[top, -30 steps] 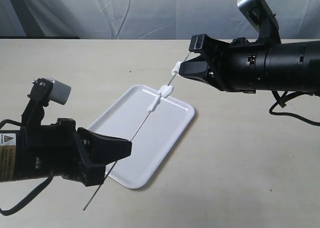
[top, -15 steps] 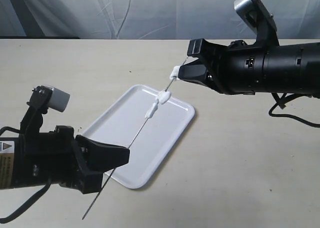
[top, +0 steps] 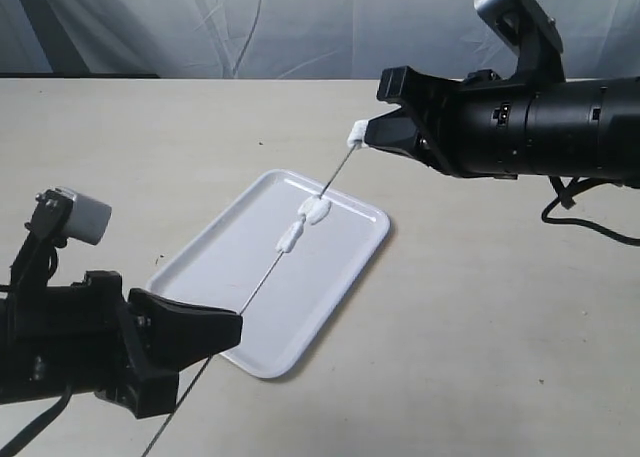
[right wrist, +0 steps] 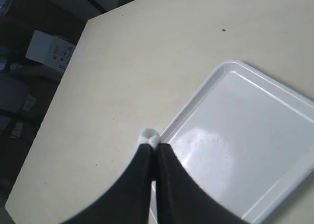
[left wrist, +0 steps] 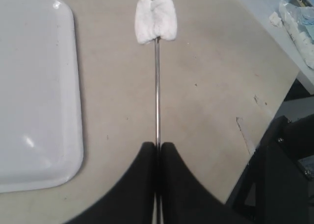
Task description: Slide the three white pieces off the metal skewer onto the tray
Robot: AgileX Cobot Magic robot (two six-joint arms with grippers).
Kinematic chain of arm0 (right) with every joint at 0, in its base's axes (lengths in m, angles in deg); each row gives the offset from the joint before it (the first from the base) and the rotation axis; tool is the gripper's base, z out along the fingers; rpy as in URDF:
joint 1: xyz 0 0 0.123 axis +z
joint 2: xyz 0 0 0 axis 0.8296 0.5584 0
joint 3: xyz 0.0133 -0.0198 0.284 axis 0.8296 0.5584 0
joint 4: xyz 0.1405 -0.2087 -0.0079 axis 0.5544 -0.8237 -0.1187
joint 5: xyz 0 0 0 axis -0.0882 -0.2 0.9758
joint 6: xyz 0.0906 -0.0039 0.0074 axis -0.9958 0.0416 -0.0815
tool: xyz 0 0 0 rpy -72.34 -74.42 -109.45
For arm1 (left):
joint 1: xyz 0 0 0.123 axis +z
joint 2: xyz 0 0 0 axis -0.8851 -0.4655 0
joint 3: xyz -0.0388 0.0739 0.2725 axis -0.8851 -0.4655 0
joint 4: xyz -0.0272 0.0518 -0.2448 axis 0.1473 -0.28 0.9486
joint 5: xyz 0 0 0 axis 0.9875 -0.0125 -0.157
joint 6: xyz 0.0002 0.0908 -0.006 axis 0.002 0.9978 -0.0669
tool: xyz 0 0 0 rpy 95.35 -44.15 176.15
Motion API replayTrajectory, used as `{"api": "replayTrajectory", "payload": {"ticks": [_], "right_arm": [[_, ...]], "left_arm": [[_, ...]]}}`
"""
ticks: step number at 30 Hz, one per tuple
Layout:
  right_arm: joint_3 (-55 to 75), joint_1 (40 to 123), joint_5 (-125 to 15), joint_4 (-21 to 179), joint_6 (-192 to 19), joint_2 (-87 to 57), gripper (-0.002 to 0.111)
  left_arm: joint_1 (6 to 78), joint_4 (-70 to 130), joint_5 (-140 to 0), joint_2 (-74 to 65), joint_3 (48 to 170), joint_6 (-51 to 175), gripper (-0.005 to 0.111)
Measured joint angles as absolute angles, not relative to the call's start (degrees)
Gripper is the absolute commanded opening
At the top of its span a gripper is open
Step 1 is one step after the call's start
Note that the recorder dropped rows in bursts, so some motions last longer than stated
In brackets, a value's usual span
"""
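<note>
Left hand [top: 228, 329]: fingers pinched shut on lower part of metal skewer [top: 262, 279]. Rod slants upward over tray [top: 345, 267]. Lower white piece [top: 290, 237] and middle white piece [top: 316, 210] threaded mid-rod, above tray. Right hand [top: 369, 134]: clamped on top white piece [top: 356, 135]. Step judged: stripping top piece. Next move calls for: rod drawn clear, piece released over tray.

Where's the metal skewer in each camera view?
Exterior: metal skewer slants across the tray, left end effector to right end effector.
Left wrist: straight out from the end effector, beside the tray.
Right wrist: not visible; a white piece sits at the tips.
Shared landmark: the tray.
</note>
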State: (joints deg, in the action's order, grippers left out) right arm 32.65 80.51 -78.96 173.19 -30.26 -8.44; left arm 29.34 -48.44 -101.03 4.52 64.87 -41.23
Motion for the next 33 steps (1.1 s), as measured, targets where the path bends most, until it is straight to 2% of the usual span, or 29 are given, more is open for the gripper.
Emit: {"api": "replayTrajectory", "payload": {"ticks": [16,28,33], "right_arm": [[32.53,80.96,-79.47,172.48,-28.64,-7.96,-0.001],[32.29,80.33,-78.43,178.86,-21.02,-0.97,-0.001],[32.27,80.33,-78.43,178.97,-20.23,0.27,-0.001]], "left_arm": [[29.34,-53.16,-99.79,9.86,59.84,-47.54,0.000],[29.34,-57.00,-102.67,10.31,58.72,-49.96,0.000],[29.34,-58.40,-99.06,10.31,58.72,-50.80,0.000]]}}
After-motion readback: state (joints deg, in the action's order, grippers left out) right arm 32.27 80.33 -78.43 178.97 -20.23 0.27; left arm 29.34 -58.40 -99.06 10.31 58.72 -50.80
